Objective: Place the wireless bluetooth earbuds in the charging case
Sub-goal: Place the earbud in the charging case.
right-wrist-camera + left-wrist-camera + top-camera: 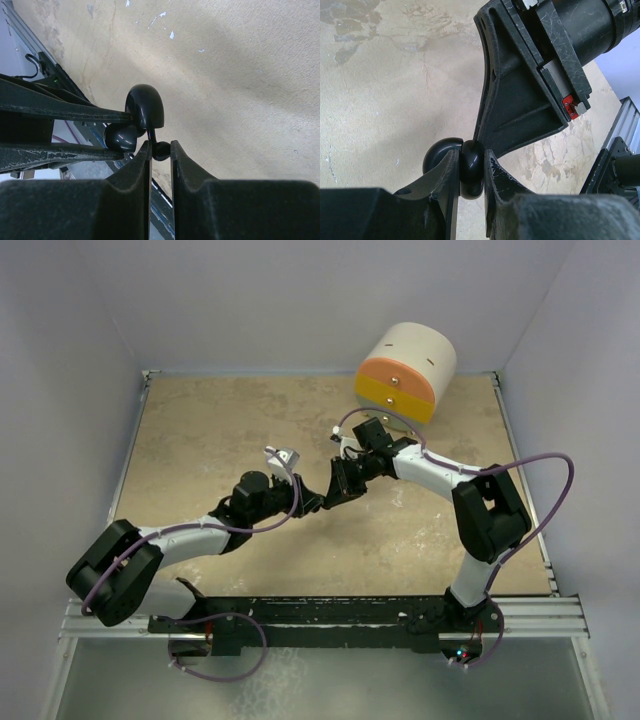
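Black earbud (161, 150) at the charging case (471, 169), over the middle of the table (200, 430).
I find the earbud nipped at the tips of the right gripper (160, 145), fingers drawn almost together, against the glossy black case. The left gripper (471, 159) is clamped on one rounded half of the case. The other half bulges outside its finger.

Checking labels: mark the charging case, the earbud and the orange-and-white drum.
charging case (471, 167): left wrist view, glossy black side.
earbud (160, 150): right wrist view, rounded black end.
orange-and-white drum (400, 380): top external view, orange face.
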Tool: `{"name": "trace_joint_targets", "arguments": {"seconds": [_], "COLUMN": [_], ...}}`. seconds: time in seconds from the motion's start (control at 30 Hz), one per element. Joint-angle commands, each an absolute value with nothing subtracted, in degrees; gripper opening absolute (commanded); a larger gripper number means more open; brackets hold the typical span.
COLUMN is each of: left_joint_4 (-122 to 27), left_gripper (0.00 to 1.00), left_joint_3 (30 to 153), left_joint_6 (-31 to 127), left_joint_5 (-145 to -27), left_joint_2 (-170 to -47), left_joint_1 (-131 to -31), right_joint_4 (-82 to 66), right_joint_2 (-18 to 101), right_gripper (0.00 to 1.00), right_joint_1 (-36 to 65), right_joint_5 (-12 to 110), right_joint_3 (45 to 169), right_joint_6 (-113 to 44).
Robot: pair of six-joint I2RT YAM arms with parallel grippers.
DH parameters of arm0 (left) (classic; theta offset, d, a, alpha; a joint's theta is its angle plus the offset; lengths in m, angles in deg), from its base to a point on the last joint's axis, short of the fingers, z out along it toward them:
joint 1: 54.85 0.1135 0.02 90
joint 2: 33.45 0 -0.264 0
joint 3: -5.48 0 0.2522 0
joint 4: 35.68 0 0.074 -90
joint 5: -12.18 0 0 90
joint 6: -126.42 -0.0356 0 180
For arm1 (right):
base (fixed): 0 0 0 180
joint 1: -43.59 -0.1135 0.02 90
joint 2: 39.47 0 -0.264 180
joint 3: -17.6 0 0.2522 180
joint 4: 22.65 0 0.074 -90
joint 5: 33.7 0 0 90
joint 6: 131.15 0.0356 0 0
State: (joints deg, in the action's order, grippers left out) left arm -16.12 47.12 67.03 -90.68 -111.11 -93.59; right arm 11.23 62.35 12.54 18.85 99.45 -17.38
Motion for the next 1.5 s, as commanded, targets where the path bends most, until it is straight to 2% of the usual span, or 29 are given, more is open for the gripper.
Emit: {"name": "trace_joint_targets", "arguments": {"seconds": [0.0,1.07,1.47], "left_joint_4": [-12.96,-13.85,-7.78], "left_gripper": [0.00,0.00,0.00], "left_joint_3": [49.80,50.59,48.27], "left_joint_6": [66.39,66.18,74.50], "left_joint_5": [-91.70,-88.78,-85.51], "left_joint_2": [-109.70,-108.46,-109.30], "left_joint_1": [-94.04,-97.77,-97.83], "right_joint_4": [10.36,12.80,15.10], "right_joint_2": [60.82,63.83,65.62], "right_gripper": [0.00,0.00,0.03], "right_joint_1": [12.83,12.83,12.87], "right_joint_5": [16.84,18.07,18.79], "right_joint_3": [99.34,105.29,110.67], "right_joint_6": [-18.30,-17.80,-17.74]}}
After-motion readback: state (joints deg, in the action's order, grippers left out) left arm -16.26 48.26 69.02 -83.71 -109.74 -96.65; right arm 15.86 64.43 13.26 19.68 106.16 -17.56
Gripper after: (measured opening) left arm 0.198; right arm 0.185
